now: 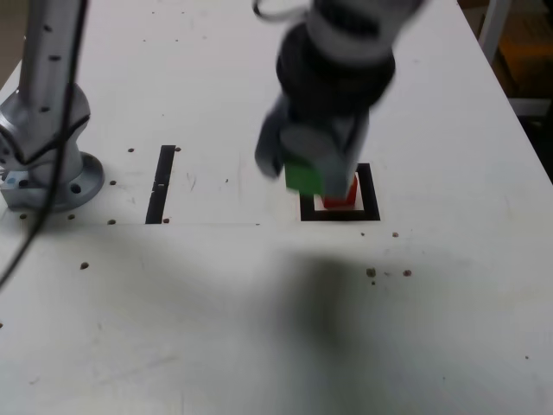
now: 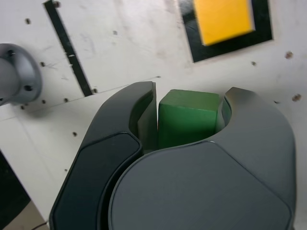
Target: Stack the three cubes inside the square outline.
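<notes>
Now, green cube (image 2: 187, 120): up off the table (image 1: 415, 328), between your gripper's (image 2: 193, 91) fingers.
Fingers: pinching the green cube from both sides.
Square outline (image 1: 371, 194): on the table; your wrist view shows it well apart from the green cube.
Red cube (image 1: 340, 197): inside that outline.
Yellow cube (image 2: 223, 19): over the outline's centre in your wrist view.
Black strip (image 1: 160, 186): between outline and arm base (image 1: 65, 183).

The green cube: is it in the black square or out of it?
Out: the green cube is up between the gripper's fingers, beside the black square.
</notes>
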Robot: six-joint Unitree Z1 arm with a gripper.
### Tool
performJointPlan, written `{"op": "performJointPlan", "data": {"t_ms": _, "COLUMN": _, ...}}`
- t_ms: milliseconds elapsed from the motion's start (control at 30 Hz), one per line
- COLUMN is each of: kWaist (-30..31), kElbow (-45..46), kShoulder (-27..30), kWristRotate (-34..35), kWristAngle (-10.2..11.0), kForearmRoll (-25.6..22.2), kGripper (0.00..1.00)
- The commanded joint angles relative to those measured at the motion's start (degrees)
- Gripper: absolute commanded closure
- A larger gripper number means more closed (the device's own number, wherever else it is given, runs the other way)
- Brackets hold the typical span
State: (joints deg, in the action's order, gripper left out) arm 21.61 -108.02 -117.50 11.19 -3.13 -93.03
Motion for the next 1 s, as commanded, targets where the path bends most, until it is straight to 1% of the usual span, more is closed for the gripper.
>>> {"op": "performJointPlan", "data": {"t_ms": 0, "kWaist": -1.61, "kElbow": 2.07, "kShoulder": 4.96, "kWristRotate": -0.03, "kWristAngle": -0.25, "kForearmRoll": -1.05, "kGripper": 0.87}}
{"op": "performJointPlan", "data": {"t_ms": 100, "kWaist": -3.45, "kElbow": 3.07, "kShoulder": 5.88, "kWristRotate": 0.06, "kWristAngle": -0.32, "kForearmRoll": -1.01, "kGripper": 0.87}}
{"op": "performJointPlan", "data": {"t_ms": 233, "kWaist": -5.81, "kElbow": 2.91, "kShoulder": 5.16, "kWristRotate": 1.38, "kWristAngle": -0.83, "kForearmRoll": -0.96, "kGripper": 0.87}}
{"op": "performJointPlan", "data": {"t_ms": 433, "kWaist": -9.42, "kElbow": 0.22, "kShoulder": -0.06, "kWristRotate": 6.82, "kWristAngle": -3.34, "kForearmRoll": -0.84, "kGripper": 0.87}}
{"op": "performJointPlan", "data": {"t_ms": 667, "kWaist": -10.88, "kElbow": -2.73, "kShoulder": -2.69, "kWristRotate": 7.45, "kWristAngle": -0.24, "kForearmRoll": -0.75, "kGripper": 0.87}}
{"op": "performJointPlan", "data": {"t_ms": 967, "kWaist": -12.38, "kElbow": -3.17, "kShoulder": -3.94, "kWristRotate": 7.09, "kWristAngle": -0.34, "kForearmRoll": -0.74, "kGripper": 0.87}}
